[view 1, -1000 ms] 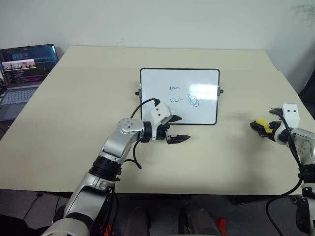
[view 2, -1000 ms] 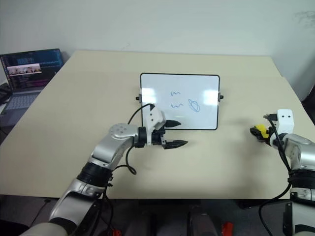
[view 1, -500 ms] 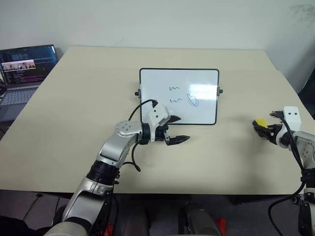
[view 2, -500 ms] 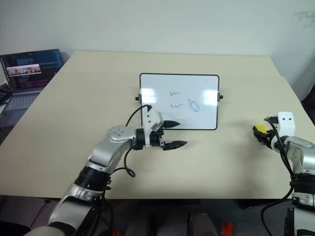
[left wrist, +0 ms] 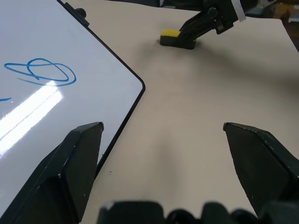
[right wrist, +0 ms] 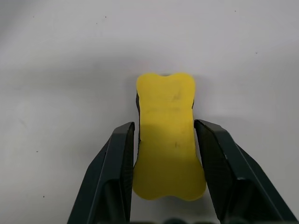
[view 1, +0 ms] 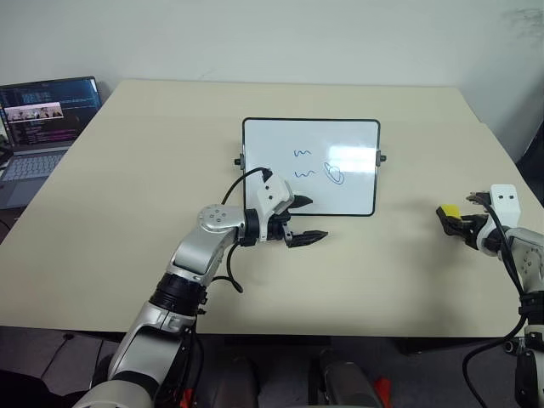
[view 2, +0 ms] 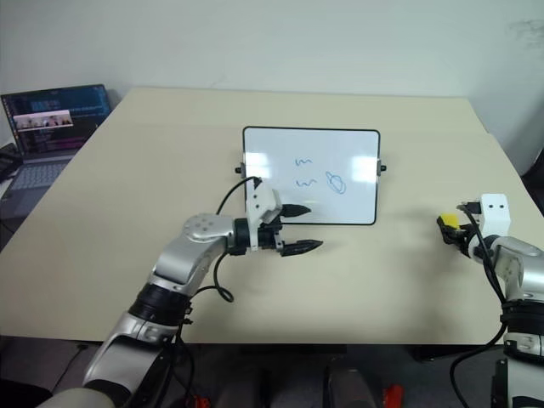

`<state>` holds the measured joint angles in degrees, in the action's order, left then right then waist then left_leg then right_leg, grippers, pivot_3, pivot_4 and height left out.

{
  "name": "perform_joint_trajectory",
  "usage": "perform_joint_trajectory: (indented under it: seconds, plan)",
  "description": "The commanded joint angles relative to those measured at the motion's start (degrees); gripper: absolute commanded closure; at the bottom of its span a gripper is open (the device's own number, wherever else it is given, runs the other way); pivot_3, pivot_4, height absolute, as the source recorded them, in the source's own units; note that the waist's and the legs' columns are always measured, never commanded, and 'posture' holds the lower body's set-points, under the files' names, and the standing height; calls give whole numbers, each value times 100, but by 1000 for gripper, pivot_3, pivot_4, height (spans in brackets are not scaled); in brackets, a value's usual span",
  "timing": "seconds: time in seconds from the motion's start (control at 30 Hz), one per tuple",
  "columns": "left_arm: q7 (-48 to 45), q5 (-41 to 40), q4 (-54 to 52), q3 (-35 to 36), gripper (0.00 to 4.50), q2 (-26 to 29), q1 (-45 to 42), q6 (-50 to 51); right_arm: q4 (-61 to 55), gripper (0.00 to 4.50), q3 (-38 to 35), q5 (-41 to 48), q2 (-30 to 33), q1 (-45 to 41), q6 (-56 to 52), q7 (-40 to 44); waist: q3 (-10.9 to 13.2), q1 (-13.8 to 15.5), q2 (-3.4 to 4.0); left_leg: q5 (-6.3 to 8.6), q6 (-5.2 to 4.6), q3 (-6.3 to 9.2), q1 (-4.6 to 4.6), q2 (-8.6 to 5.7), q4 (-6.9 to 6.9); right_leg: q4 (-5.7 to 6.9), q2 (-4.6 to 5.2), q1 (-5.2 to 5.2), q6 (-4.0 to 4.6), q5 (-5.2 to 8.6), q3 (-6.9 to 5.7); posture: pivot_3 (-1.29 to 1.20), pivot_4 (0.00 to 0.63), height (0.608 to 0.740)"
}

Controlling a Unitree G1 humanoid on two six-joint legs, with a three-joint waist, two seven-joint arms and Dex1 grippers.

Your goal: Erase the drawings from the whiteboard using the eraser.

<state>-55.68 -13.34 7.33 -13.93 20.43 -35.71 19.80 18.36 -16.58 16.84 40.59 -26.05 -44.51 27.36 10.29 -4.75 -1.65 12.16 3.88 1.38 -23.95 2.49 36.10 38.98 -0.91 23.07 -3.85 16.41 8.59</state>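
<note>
The whiteboard (view 1: 276, 191) stands in the middle of the table, with the blue drawings (view 1: 333, 174) on its right half: two wavy squiggles and a looped oval. My left gripper (view 1: 308, 219) hovers open at the board's near edge, pointing right, one finger over the board. Far to the right, near the table's edge, the yellow eraser (view 1: 449, 211) rests on the table. My right gripper (right wrist: 163, 125) is shut on it, both fingers pressed against its long sides. In the left wrist view the eraser (left wrist: 174, 35) is seen with the right gripper's fingers on it.
An open laptop (view 1: 42, 119) stands at the table's far left edge. The beige table (view 1: 153, 153) stretches wide around the board. A white wall runs behind it.
My right gripper's fingers have closed in on the eraser from a wide-open stance. The eraser has stayed on the table. My left arm has kept still.
</note>
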Motion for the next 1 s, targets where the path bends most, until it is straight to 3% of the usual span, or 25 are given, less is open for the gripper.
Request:
perform_joint_trajectory:
  seconds: [0.03, 0.77, 1.0]
  plan:
    - [-10, -3, -193, 36, 0, 3, -26, -48, 84, 2420, 54, -103, 64, -88, 114, 6, 0, 0, 0, 0, 0, 0, 0, 0, 0, 0, 0, 0, 0, 0, 0, 0, 150, 740]
    - [-7, -9, -81, 174, 0, 121, -118, -51, 350, 2595, 324, -529, 6, -323, 308, -394, 0, -2, 0, 0, 0, 1, 3, 0, 2, 0, 0, -5, 0, 0, -1, 0, 150, 740]
    - [7, -13, -47, 210, 0, 152, -141, -51, 7, 2595, 409, -442, 65, -297, 128, -164, 0, -5, 0, 0, 0, 1, 3, 0, 3, 0, 1, -6, 0, 0, -1, 0, 150, 740]
